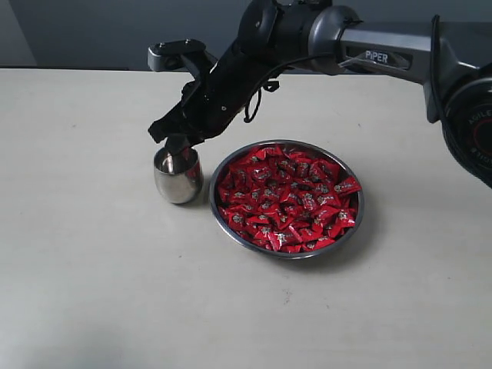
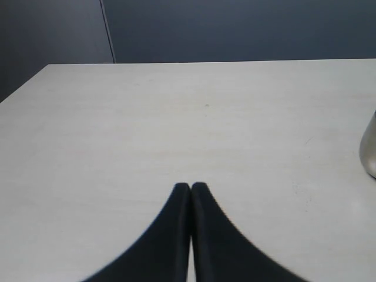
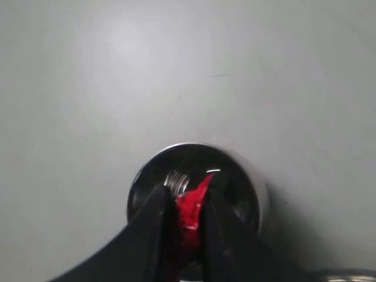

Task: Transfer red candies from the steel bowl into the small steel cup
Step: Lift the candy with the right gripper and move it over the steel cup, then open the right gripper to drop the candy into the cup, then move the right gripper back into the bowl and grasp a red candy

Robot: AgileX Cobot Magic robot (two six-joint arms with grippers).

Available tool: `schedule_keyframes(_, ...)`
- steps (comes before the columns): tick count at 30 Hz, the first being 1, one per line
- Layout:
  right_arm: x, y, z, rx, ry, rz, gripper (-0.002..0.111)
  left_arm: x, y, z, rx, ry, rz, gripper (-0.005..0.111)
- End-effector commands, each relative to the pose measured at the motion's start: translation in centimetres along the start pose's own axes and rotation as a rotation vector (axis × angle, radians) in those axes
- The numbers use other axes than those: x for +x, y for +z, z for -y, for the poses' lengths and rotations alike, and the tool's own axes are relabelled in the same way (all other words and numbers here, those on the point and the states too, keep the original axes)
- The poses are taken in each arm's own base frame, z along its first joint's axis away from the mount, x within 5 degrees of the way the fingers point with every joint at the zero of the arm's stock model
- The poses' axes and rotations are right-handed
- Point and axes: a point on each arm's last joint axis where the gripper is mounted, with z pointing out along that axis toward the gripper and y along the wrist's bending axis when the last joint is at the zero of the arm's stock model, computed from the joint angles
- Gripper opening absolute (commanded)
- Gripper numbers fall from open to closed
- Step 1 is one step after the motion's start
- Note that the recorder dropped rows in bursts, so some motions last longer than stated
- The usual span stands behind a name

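The steel bowl (image 1: 355, 221) sits at mid-table, heaped with red candies (image 1: 286, 197). Just left of it stands the small steel cup (image 1: 178, 181), seen from above in the right wrist view as the cup (image 3: 247, 182). My right gripper (image 1: 179, 146) reaches across and hangs directly over the cup's mouth. In the right wrist view that gripper (image 3: 187, 197) is shut on one red candy (image 3: 191, 208), held just above the cup's dark opening. My left gripper (image 2: 190, 187) is shut and empty over bare table, with the cup's edge (image 2: 369, 153) off to one side.
The pale tabletop (image 1: 92, 254) spreads wide around the bowl and cup. A dark wall (image 1: 92, 31) runs behind the table's far edge. The right arm's body (image 1: 384, 54) spans above the bowl's far side.
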Motion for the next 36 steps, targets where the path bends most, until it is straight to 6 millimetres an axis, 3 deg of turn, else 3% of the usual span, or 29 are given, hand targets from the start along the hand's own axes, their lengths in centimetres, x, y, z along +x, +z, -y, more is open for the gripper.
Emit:
schedule_keyframes(1, -0.1, -0.1, 0.0, 0.001, -0.013, -0.004, -0.001, 0.0, 0.0, 0.0, 0.006, -0.006, 0.011, 0.0)
schedule_keyframes(7, -0.1, -0.1, 0.0, 0.006, -0.014, -0.001, 0.004, 0.0, 0.0, 0.0, 0.006, -0.006, 0.011, 0.0)
schedule_keyframes(9, -0.1, 0.0, 0.1, 0.005, -0.014, -0.002, 0.014, 0.0, 0.0, 0.0, 0.006, -0.006, 0.011, 0.0)
schedule_keyframes(11, -0.1, -0.1, 0.0, 0.001, -0.009, 0.001, 0.036, 0.0, 0.0, 0.0, 0.006, -0.006, 0.011, 0.0)
schedule_keyframes(12, -0.1, -0.1, 0.0, -0.002, -0.006, 0.003, 0.039, 0.0, 0.0, 0.0, 0.006, -0.006, 0.011, 0.0)
schedule_keyframes(18, -0.3, -0.2, -0.2, -0.012, 0.004, 0.015, 0.042, 0.0, 0.0, 0.0, 0.006, -0.006, 0.011, 0.0)
schedule_keyframes(23, -1.6, -3.5, 0.7, 0.084, -0.031, 0.108, 0.042, 0.0, 0.0, 0.0, 0.006, -0.006, 0.011, 0.0)
schedule_keyframes(26, -2.1, -7.2, 2.6, 0.153, 0.025, 0.171, 0.042, 0.0, 0.0, 0.0, 0.006, -0.006, 0.011, 0.0)
schedule_keyframes(31, -0.7, -11.1, 5.8, 0.253, 0.087, 0.091, 0.042, 0.0, 0.0, 0.0, 0.006, -0.006, 0.011, 0.0)
schedule_keyframes(36, 1.7, -12.4, 8.5, 0.345, 0.178, -0.056, 0.042, 0.0, 0.0, 0.0, 0.006, -0.006, 0.011, 0.0)
